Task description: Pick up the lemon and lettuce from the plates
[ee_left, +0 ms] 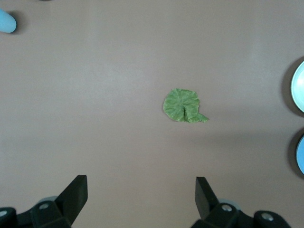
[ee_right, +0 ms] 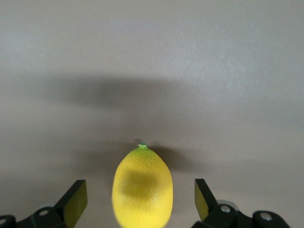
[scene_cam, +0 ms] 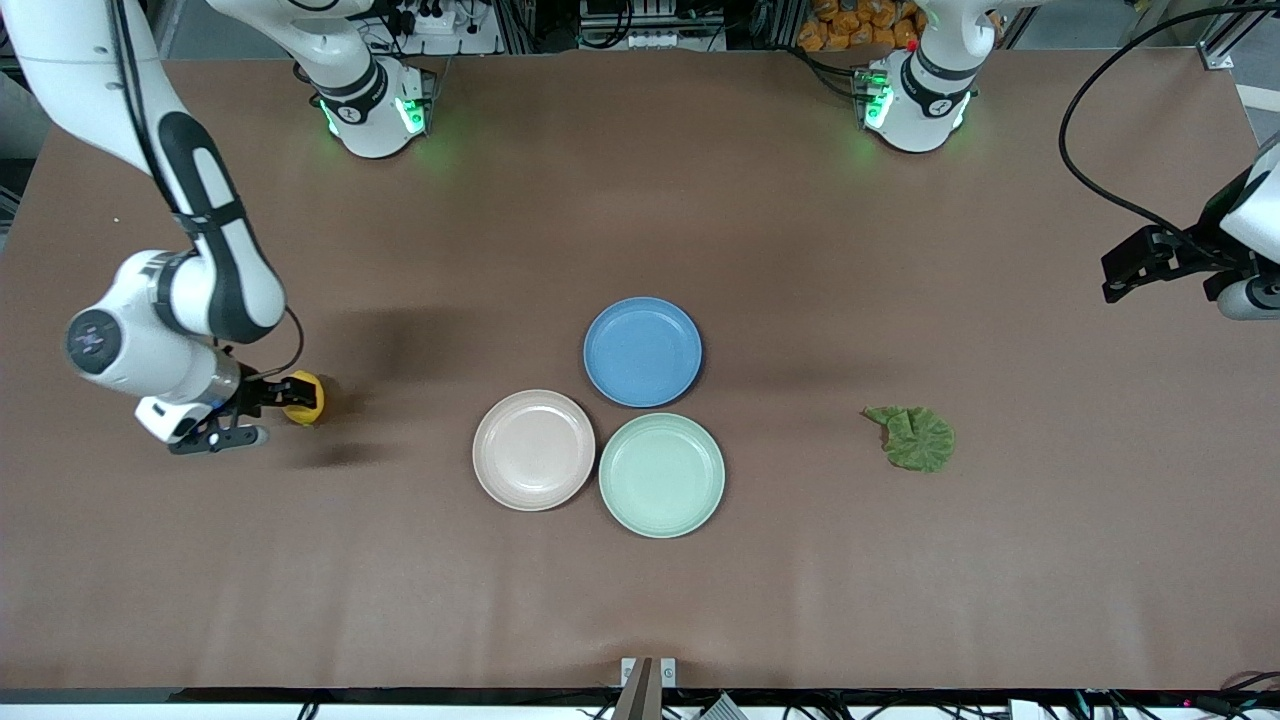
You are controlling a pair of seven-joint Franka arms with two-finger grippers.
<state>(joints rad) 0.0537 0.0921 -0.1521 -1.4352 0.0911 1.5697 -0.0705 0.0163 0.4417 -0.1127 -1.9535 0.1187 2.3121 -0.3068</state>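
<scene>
At the frame's left I see the right gripper (scene_cam: pixel 262 412) spread around the lemon (scene_cam: pixel 303 397) on the worktop (scene_cam: pixel 640 600); the left gripper (scene_cam: pixel 1125 272), also spread, waits at the frame's right edge, with the lettuce (scene_cam: pixel 913 437) off the plates (scene_cam: pixel 533 449).

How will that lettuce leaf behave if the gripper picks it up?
The lettuce is a thin, wrinkled leaf lying flat on the table, so it will probably flop and weigh little. One edge looks folded over, which may give the fingers a thicker spot to pinch.
</scene>
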